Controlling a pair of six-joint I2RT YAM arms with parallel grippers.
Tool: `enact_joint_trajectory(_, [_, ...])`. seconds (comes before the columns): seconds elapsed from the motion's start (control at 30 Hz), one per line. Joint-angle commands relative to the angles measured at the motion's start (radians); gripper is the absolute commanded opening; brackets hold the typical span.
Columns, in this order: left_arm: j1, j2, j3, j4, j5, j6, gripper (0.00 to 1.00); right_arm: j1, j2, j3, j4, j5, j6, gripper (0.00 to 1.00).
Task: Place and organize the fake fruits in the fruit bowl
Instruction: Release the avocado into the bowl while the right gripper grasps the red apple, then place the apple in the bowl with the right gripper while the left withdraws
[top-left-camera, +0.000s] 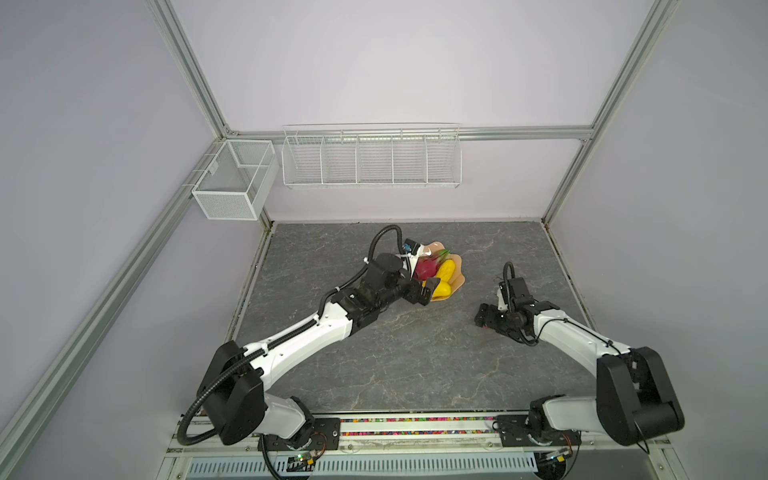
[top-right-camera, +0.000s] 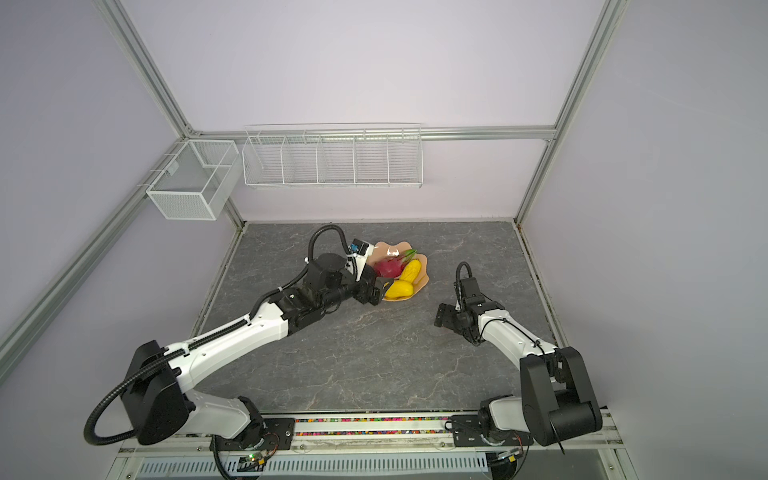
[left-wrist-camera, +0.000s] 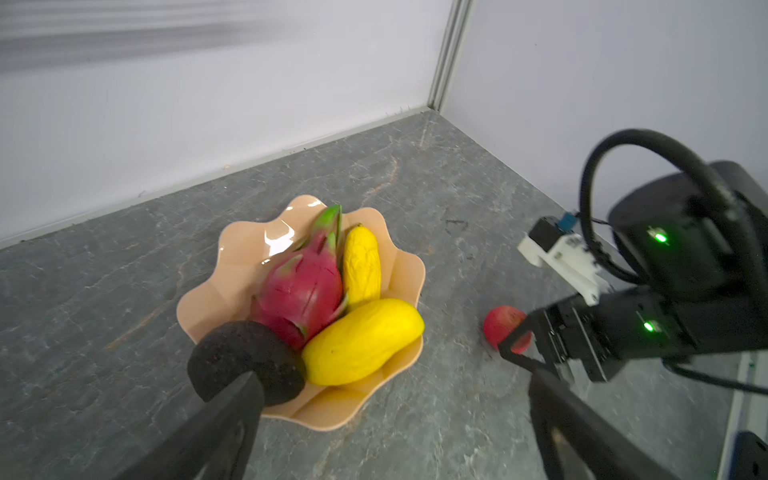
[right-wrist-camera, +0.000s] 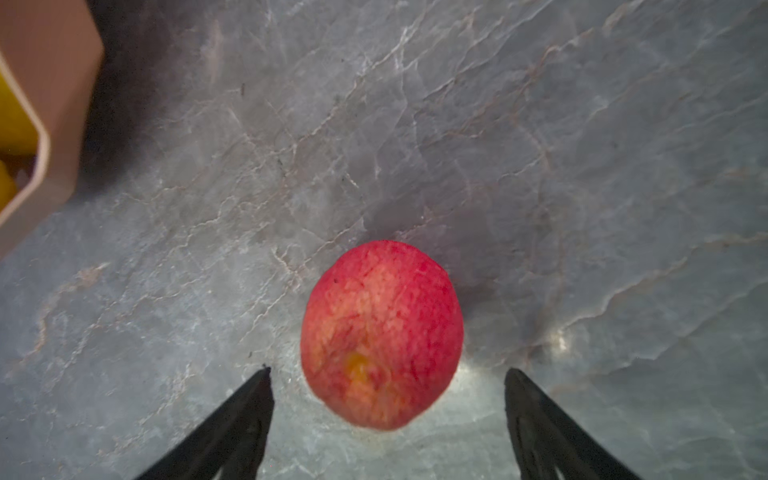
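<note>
A: The fruit bowl (left-wrist-camera: 405, 274) is seen towards the back of the grey table (right-wrist-camera: 582, 145). The dragon fruit (left-wrist-camera: 301, 286), the slim yellow fruit (left-wrist-camera: 362, 266) and the fat yellow fruit (left-wrist-camera: 361, 340) are packed inside it, touching.

B: And the avocado (left-wrist-camera: 241, 357) is perched at the rim, against the dragon fruit. The left gripper (left-wrist-camera: 392, 376) is held wide apart there, with nothing clamped.

A: The apple (right-wrist-camera: 381, 332) is found outside, on the table beside the bowl.

B: The right gripper (right-wrist-camera: 388, 370) is spread around it. A gap is shown on each side, so nothing is gripped.

A: Marks on the white mount (left-wrist-camera: 561, 253) are too blurred to be read.
</note>
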Motion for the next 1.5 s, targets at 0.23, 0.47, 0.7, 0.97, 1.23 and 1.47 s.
enact_joint_trajectory(0.23, [-0.006,-0.096,-0.099,0.049,0.018,-0.016,0.99,-0.005,0.067,0.051,0.037,0.035,-0.02,0.57])
enact_joint_trajectory(0.47, [-0.005,-0.125,-0.106,0.056,-0.016,-0.014,0.99,-0.004,0.079,0.055,0.055,0.017,-0.026,0.49])
enact_joint_trajectory(0.7, [-0.005,-0.147,-0.135,0.052,-0.03,-0.017,0.99,0.001,-0.056,0.095,0.102,-0.095,-0.062,0.48])
enact_joint_trajectory(0.97, [-0.006,-0.14,-0.137,0.052,-0.074,-0.021,0.99,0.0,0.073,0.309,0.147,-0.216,-0.087,0.48])
enact_joint_trajectory(1.23, [-0.006,-0.195,-0.159,0.028,-0.123,-0.033,0.99,0.01,0.248,0.423,0.236,-0.303,-0.057,0.49])
enact_joint_trajectory(1.47, [-0.006,-0.233,-0.186,0.004,-0.145,-0.015,0.99,0.044,0.282,0.447,0.2,-0.277,-0.09,0.51])
